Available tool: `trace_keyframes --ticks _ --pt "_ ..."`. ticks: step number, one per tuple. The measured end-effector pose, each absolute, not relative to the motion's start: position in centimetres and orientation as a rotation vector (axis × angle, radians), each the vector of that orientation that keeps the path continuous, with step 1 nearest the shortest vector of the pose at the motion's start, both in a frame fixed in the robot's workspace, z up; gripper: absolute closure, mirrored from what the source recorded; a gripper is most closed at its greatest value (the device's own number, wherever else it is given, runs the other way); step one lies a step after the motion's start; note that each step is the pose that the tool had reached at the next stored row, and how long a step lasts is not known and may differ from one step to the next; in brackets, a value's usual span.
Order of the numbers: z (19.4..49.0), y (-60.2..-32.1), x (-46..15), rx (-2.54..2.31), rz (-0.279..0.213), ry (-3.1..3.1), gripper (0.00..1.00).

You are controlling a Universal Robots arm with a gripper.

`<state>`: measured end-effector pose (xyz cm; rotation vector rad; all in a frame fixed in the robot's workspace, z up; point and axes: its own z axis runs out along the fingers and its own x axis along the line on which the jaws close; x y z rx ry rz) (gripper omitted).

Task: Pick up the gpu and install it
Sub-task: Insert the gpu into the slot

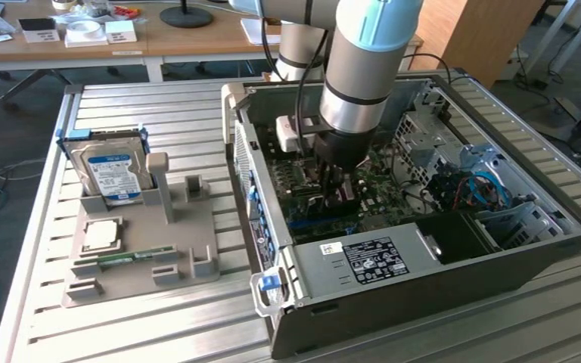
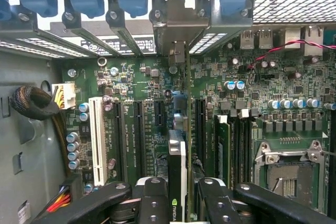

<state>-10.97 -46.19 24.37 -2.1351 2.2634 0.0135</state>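
At the exterior view's left, the hard drive [image 1: 112,172] stands in the grey fixture [image 1: 139,249]. In the middle, the gripper [image 1: 337,189] reaches down inside the open computer case [image 1: 392,265]. In the wrist view, the gripper [image 2: 178,195] is clenched on the gpu [image 2: 177,166], held edge-on above the motherboard [image 2: 142,124], its bracket [image 2: 176,24] at the rear slots. Doing this well seems to mean keeping the card upright and square over its slot.
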Motion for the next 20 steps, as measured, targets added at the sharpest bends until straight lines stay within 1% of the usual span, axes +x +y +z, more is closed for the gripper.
trace_keyframes --ticks 20 --pt "24.03 -46.20 -10.97 -2.135 0.013 2.263 0.73"
